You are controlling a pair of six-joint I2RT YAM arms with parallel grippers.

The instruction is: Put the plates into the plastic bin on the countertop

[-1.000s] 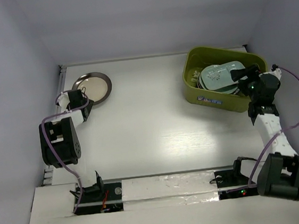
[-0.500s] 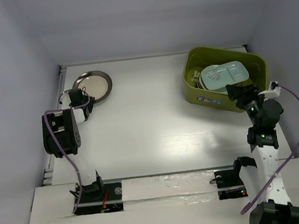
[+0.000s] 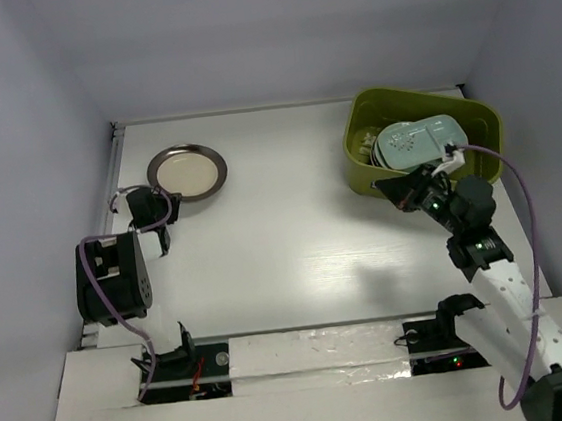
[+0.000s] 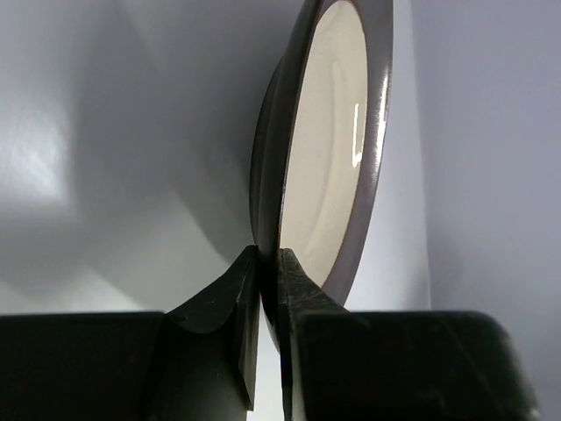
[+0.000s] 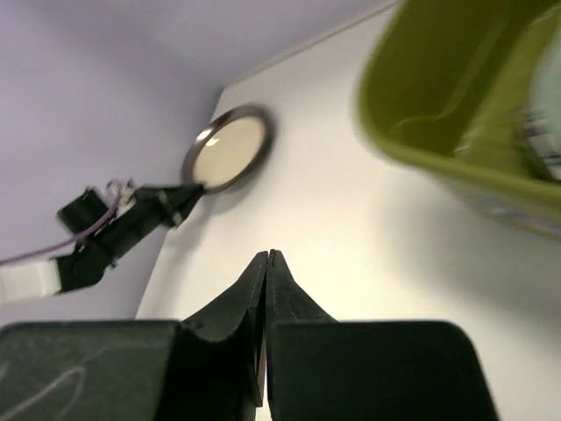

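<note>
Gripping: my left gripper (image 4: 267, 263) is clamped on the rim of the metal-rimmed cream plate (image 4: 337, 149).
Idle: my right gripper (image 5: 266, 259) is closed and empty.
Location: plate far left on the countertop (image 3: 283, 230), well apart from the plastic bin (image 3: 357, 152).
Risk: thin edge pinch; plate may pivot or slip out.

Overhead view: the light is soft and even, coming from above. I note a brighter sheen on the countertop (image 3: 282, 220) toward 5 o'clock of centre. Shadows are faint, with one smudge at 9 o'clock of the right arm (image 3: 488, 269). Walls read lavender, corners are dimmer, and focus is sharp.

Left wrist: a thin white glare streak runs down the cream plate (image 4: 337, 158), with a broad soft shadow at its 9 o'clock. The left gripper (image 4: 267, 263) is near-black with little detail.

Right wrist: the plastic bin (image 5: 456, 132) at 2 o'clock is smeared and blurry. There is a small glint on the plate's 10 o'clock rim. The right gripper (image 5: 266, 263) is underexposed.
</note>
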